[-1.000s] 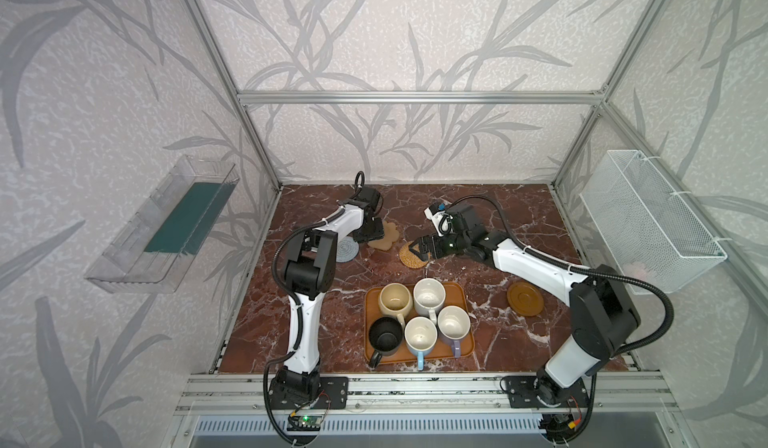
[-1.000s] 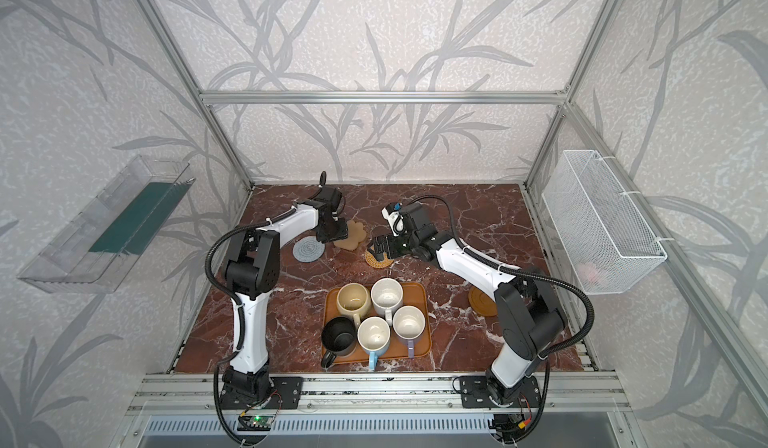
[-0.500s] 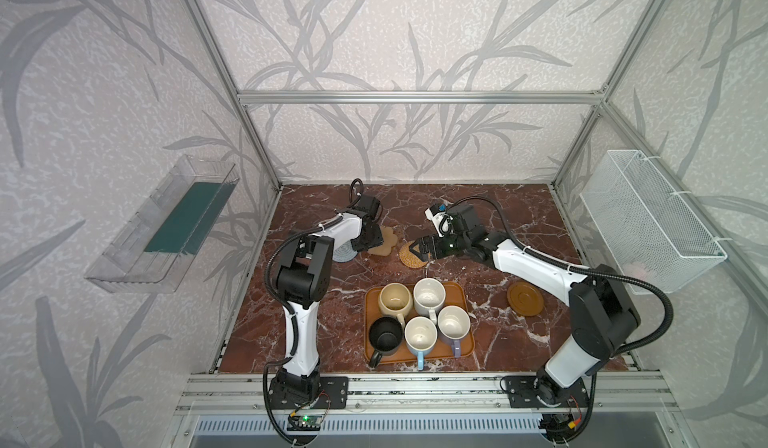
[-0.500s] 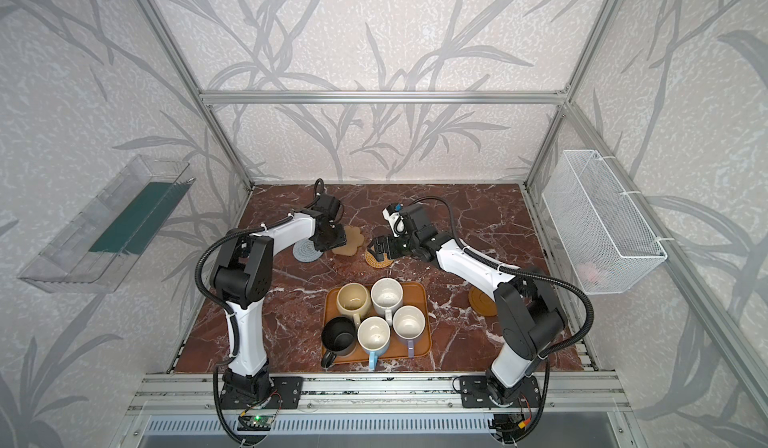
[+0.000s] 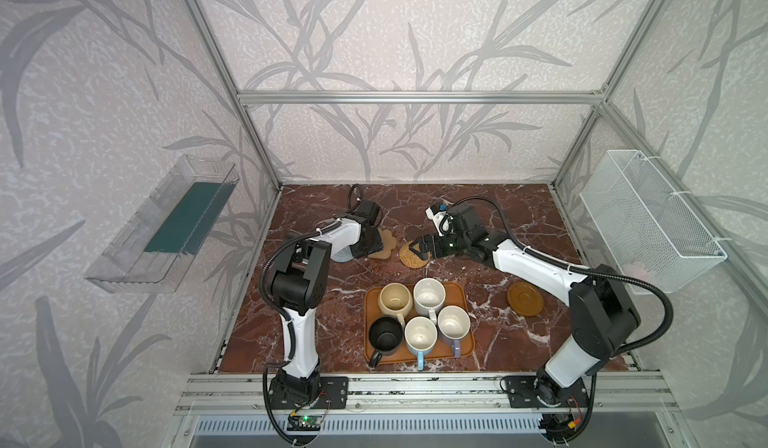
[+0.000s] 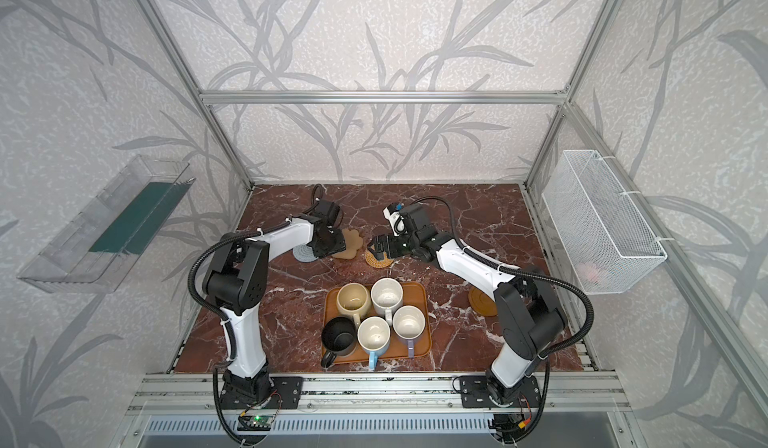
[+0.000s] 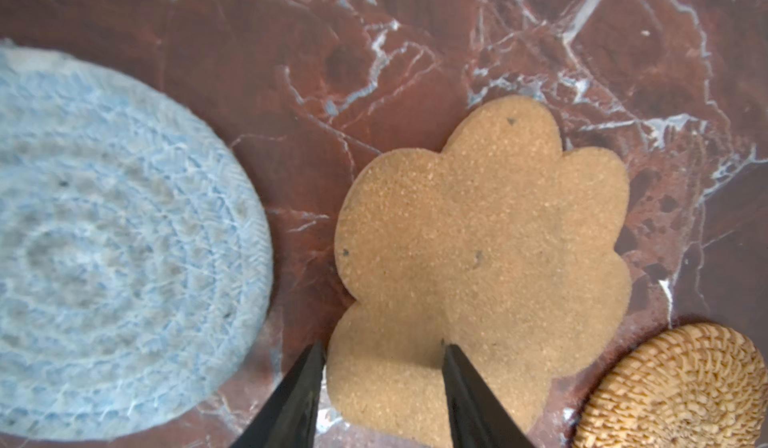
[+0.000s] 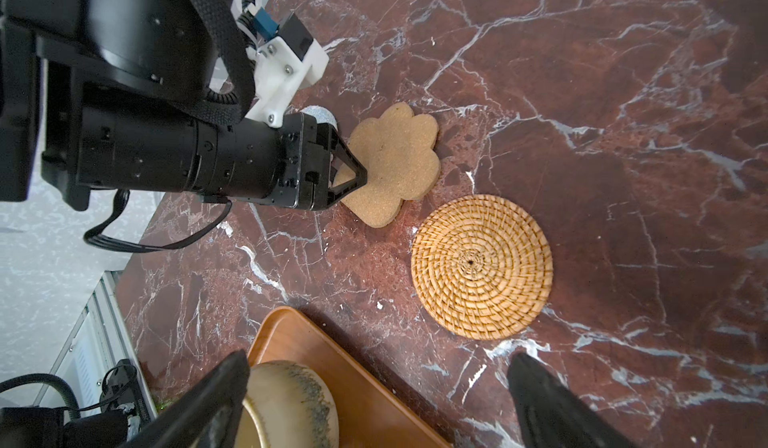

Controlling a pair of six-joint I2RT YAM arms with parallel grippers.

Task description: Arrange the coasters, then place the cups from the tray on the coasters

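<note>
L gripper & tan paw coaster have shifted a little nearer the tray vs 1 s ago; jaws part-open, astride one lobe of the paw, which lies flat on the table, no firm hold visible. Row beyond tray's far edge: grey-blue round coaster, paw, rattan coaster, all apart; wooden disc coaster off tray's right side; 5 cups on tray. R gripper hovers by the rattan, beyond tray's far edge, jaws wide, empty.
</note>
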